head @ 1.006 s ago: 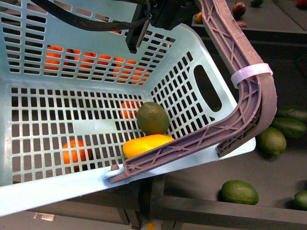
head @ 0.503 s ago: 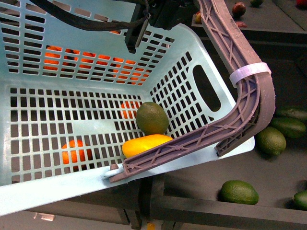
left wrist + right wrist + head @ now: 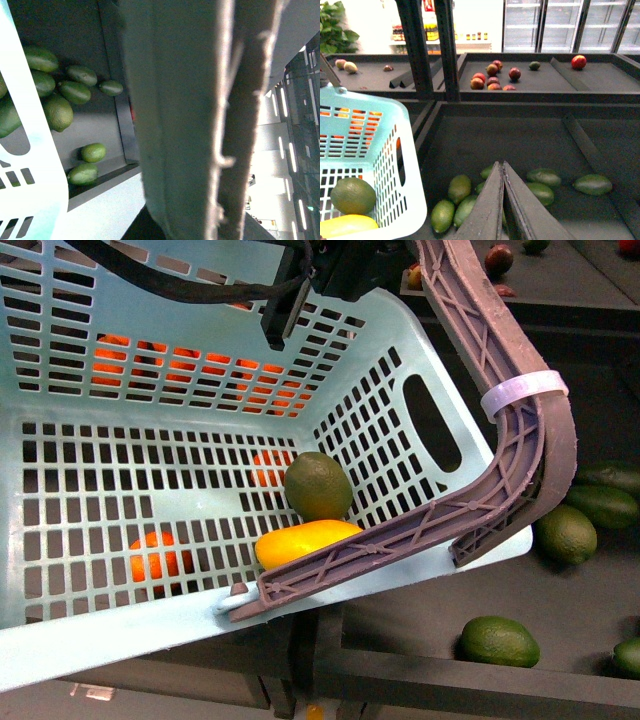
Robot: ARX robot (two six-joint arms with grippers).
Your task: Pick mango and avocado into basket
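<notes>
A light turquoise basket [image 3: 150, 625] fills the near left of the scene. Inside it, by the right wall, the dull green avocado [image 3: 318, 485] sits just beyond the smooth yellow mango [image 3: 305, 540], touching it; the mango's long axis runs left to right. Both task fruits appear already placed. The right gripper [image 3: 501, 172], its fingers pressed together and empty, hangs over the green fruit bin [image 3: 520, 145] to the basket's right. The left gripper's state cannot be told.

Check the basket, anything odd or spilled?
Nothing stands out. The mango and avocado lie together on the floor of the basket, which is intact. The right gripper is shut and empty above the bin.
</notes>
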